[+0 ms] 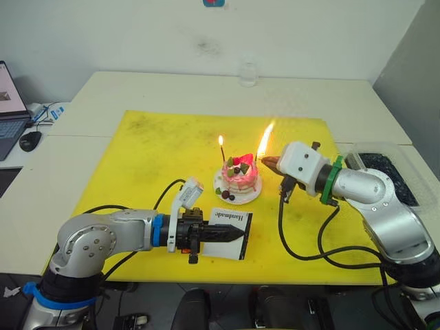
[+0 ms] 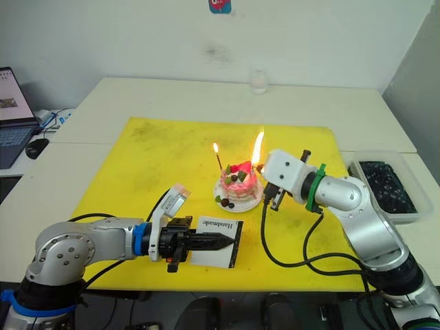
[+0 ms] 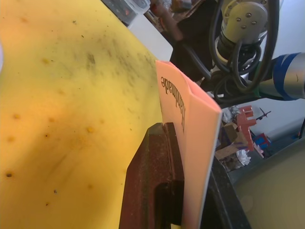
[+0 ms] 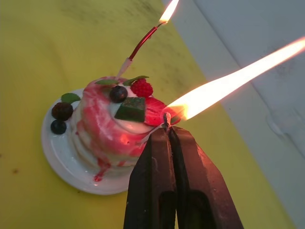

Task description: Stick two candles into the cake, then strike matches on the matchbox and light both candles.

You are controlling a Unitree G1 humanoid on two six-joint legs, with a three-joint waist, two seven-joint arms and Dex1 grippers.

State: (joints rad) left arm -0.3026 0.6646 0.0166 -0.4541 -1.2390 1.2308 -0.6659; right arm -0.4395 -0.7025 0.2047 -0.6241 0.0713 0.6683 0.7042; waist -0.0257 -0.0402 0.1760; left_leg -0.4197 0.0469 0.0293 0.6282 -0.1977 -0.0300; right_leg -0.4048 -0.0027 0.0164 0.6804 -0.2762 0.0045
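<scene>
The cake (image 1: 239, 177) stands on its white plate (image 1: 249, 198) in the middle of the yellow mat. A reddish candle (image 4: 143, 42) stands tilted in its top and burns with a small flame. My right gripper (image 4: 167, 130) is at the cake's right side, level with its top, shut on a short match (image 4: 166, 119) that gives off a long flame. I cannot make out a second candle behind that flame. Near the mat's front edge my left gripper (image 1: 237, 234) is shut on the white matchbox (image 1: 232, 218), holding it on edge.
The yellow mat (image 1: 151, 158) covers the white table. A clear tub of dark bits (image 1: 385, 168) sits at the right edge. A small glass (image 1: 248, 73) stands at the back. A laptop (image 1: 8, 117) and mouse (image 1: 31, 139) lie far left.
</scene>
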